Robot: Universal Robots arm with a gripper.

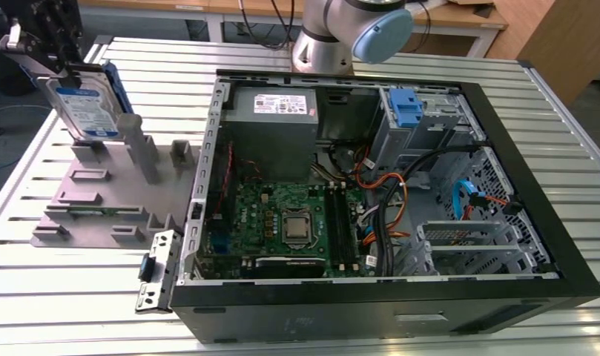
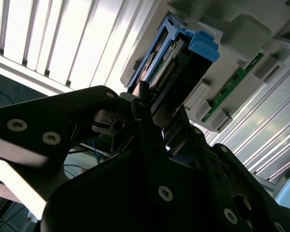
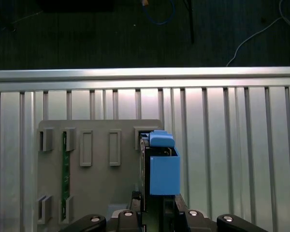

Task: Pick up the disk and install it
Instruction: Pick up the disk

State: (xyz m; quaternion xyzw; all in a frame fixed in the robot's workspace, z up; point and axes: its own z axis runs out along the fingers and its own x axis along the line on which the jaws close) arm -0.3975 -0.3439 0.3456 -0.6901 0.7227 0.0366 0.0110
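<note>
1. The disk (image 1: 82,107), at ten o'clock in the exterior view, is silver-grey with a white-and-blue label and blue rails.
2. The gripper (image 1: 54,68) is black.
3. The holder tray (image 1: 92,200), at nine o'clock, is plain grey. In the first wrist view it carries a green circuit strip (image 3: 65,169).
4. The table (image 1: 42,297) is silver, ribbed in parallel slats.
5. The computer case (image 1: 566,274) is black. Inside are a green motherboard (image 1: 279,215) at centre, a grey power supply (image 1: 275,130) with a white sticker at twelve o'clock, and a blue latch (image 1: 406,107) at one o'clock.
6. The robot arm (image 1: 325,37) is silver with a pale blue cap.

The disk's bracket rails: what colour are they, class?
Blue; the plastic rails edging the flat silver-grey disk show best in the first wrist view.
</note>
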